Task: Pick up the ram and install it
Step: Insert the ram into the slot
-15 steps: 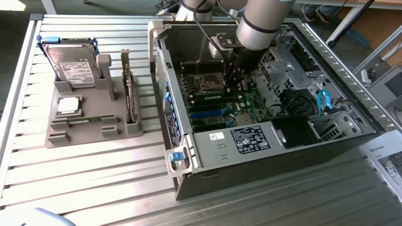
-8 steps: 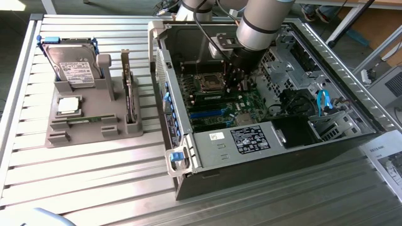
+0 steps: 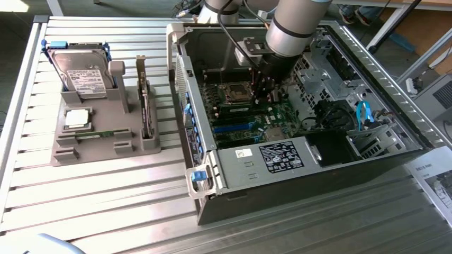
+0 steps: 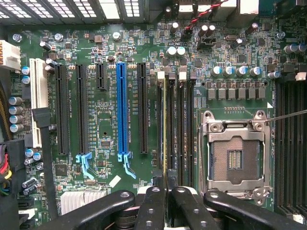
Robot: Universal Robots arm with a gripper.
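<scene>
Evidently the work is at the install step, not the pick-up. The gripper [image 3: 265, 98] is down inside the open computer case [image 3: 233, 159], just above the motherboard [image 4: 103, 129]. In the wrist view the jaws of the gripper [image 4: 165, 184] are pressed almost together on a thin edge, which I take to be the ram [image 4: 165, 124]. It is seen edge-on as a pale yellowish line running along the outermost of the black memory slots [image 4: 180, 124]. That slot lies between the long expansion slots, one of them blue [image 4: 123, 110], and the empty processor socket [image 4: 235, 158].

Whether the stick's lower edge already sits in the slot or hangs just over it I cannot tell. A second stick [image 3: 95, 135] of the same kind lies in the grey holder [image 3: 63, 156] on the tabletop [image 3: 106, 206], well apart from the case, towards the exterior view's left.

Seating a stick like this, in my judgement, calls for the board to stay parallel to the slot along its whole length and to be pushed straight down with even force. A tilt would jam one end against the slot wall. The white clips [image 4: 161, 74] at the slot's end need to be free to close, and their position is not clear from here
</scene>
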